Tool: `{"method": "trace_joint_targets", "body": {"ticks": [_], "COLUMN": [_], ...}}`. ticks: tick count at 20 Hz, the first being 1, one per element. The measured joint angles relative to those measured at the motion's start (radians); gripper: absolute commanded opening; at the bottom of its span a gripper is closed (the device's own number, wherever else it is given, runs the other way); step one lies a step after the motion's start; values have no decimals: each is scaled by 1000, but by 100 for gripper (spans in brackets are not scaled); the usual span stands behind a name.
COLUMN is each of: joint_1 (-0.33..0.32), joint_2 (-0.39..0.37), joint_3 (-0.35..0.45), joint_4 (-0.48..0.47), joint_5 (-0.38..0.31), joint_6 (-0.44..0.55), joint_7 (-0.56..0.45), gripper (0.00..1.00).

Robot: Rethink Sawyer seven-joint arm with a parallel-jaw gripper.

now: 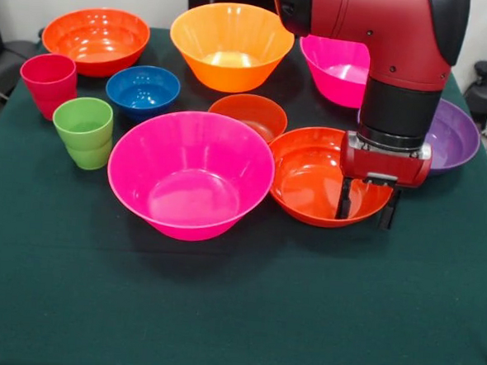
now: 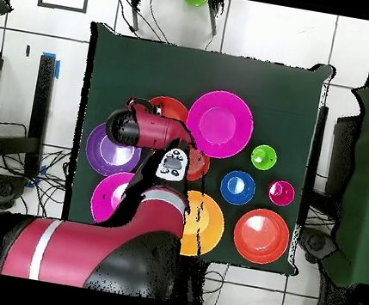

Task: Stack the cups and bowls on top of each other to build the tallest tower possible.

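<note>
- Eight bowls and two cups stand singly on the green table [image 1: 218, 330]; nothing is stacked.
- Front view, near centre: a large magenta bowl [image 1: 190, 175], with the small orange-red bowl [image 1: 249, 114] just behind it.
- Right of it, a red-orange bowl [image 1: 314, 177] sits under the gripper [image 1: 366, 208], whose two dark fingers are spread apart and hang over the bowl's near right rim, pinching nothing.
- Far row, left to right: second red-orange bowl [image 1: 95, 39], light orange bowl [image 1: 231, 45], second magenta bowl [image 1: 340, 70].
- The purple bowl [image 1: 455, 136] is at the right, partly behind the arm.
- Left side: red-pink cup [image 1: 48, 84], lime green cup [image 1: 84, 131] nearer, small blue bowl [image 1: 142, 89] beside them.
</note>
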Motion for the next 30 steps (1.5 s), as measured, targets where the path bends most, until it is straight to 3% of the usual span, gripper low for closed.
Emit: {"method": "trace_joint_targets", "body": {"ticks": [30], "joint_1": [-7], "joint_2": [-70], "joint_3": [-1], "joint_4": [0], "joint_5": [0], "joint_6": [0], "joint_7": [0], "gripper": [100]}}
